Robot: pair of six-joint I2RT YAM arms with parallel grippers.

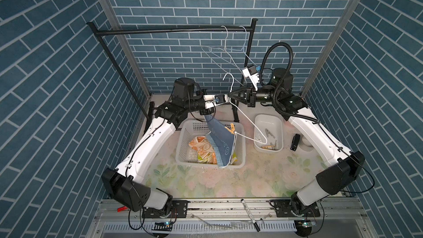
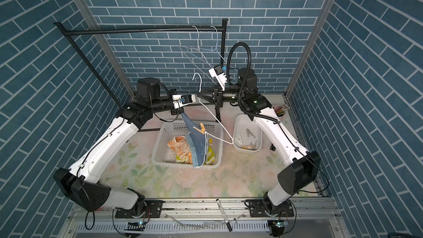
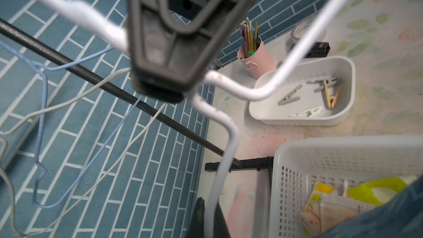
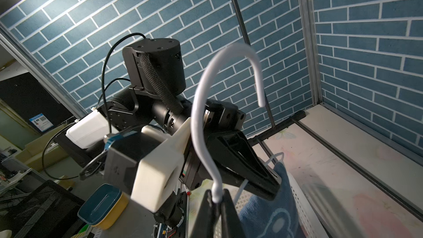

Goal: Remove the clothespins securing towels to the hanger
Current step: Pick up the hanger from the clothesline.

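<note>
A white hanger [image 1: 248,120] is held in mid-air over the table. My right gripper [image 1: 230,96] is shut on its neck just below the hook [image 4: 201,101], with a finger on each side of the wire. My left gripper [image 3: 211,218] is shut on the hanger's wire at one shoulder. From there the blue towel [image 1: 220,143] hangs down into the basket [image 1: 183,143]. A tan clothespin [image 1: 230,129] pins the blue towel to the hanger. An orange-cream towel [image 1: 201,144] and a yellow-green towel [image 3: 377,188] lie in the basket. Several loose clothespins [image 3: 289,98] lie in the white tray [image 1: 269,120].
A black rack [image 1: 160,30] at the back carries two bare wire hangers [image 1: 217,49]. A pink pencil cup [image 3: 255,58], a tape roll [image 3: 299,30] and a black stapler [image 1: 295,141] stand right of the tray. A marker [image 1: 249,211] lies on the front rail.
</note>
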